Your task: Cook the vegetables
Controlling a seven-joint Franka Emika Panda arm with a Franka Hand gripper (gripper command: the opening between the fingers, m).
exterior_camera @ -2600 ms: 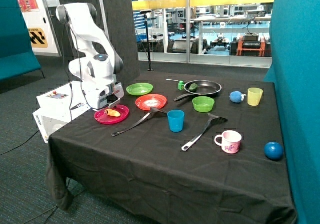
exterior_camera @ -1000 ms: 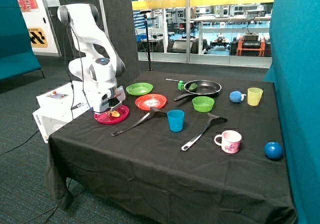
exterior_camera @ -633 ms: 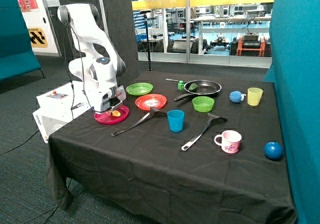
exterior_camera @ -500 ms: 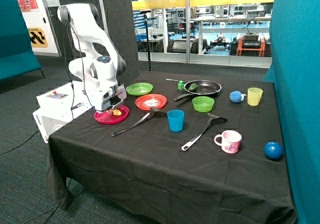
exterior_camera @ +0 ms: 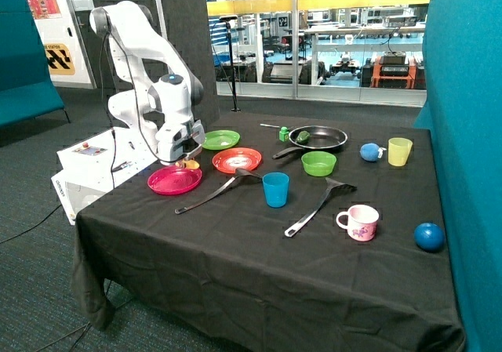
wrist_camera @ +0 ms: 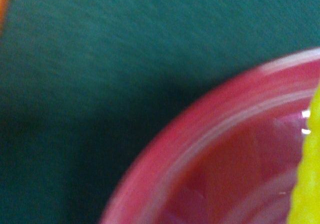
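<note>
My gripper (exterior_camera: pixel 186 162) hangs just above the far edge of the pink plate (exterior_camera: pixel 169 182), shut on the pale yellow vegetable (exterior_camera: pixel 189 165). That piece is lifted off the plate, which now lies bare. In the wrist view the plate's rim (wrist_camera: pixel 200 134) curves over the black cloth, and the yellow piece (wrist_camera: pixel 307 179) shows at the picture's edge. The dark green vegetable (exterior_camera: pixel 303 136) lies inside the black frying pan (exterior_camera: pixel 323 139) at the back of the table.
Between the plate and the pan stand a green plate (exterior_camera: pixel 219 139), an orange plate (exterior_camera: pixel 237 160) and a green cube (exterior_camera: pixel 284 134). A green bowl (exterior_camera: pixel 318 162), a blue cup (exterior_camera: pixel 275 189), two spatulas (exterior_camera: pixel 212 194) (exterior_camera: pixel 320 205), a pink mug (exterior_camera: pixel 361 222), a yellow cup (exterior_camera: pixel 399 151) and blue balls (exterior_camera: pixel 429 236) lie further along.
The gripper dropped onto the pink plate, closed on the yellow vegetable, then rose and shifted toward the green plate with it. The pink plate is left bare.
</note>
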